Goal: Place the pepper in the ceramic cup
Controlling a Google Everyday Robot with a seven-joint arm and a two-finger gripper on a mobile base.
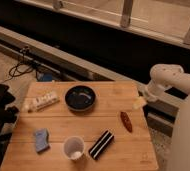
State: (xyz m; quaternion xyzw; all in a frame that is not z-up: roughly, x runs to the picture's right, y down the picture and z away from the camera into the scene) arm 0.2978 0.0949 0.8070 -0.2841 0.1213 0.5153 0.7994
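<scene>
While the pepper (126, 121) lies flat on the counter (63, 125), nothing touches it. It sits close to the right edge, about midway between the far and near right corners. It is dark red and tapered, and its long axis runs roughly far to near on a slight slant.

Cup (74, 148): upright by the near edge, about centre, mouth up, white with a pale interior. It is well apart from the pepper.

Bar (102, 144): black with white stripes, lying on a diagonal between cup and pepper, just beside the cup on its right.

Gripper (139, 103): pale tip at the right edge, just past the pepper on its far side and apart from it. Cannot tell whether it is parted or closed.

Arm (168, 80): white, runs from the gripper out beyond the right edge.

Bowl (80, 97): dark and wide, towards the far edge, centre.

Packet (40, 102): pale, on its side near the left edge, level with the bowl.

Pad (41, 139): blue, towards the near left corner, left of the cup.
</scene>
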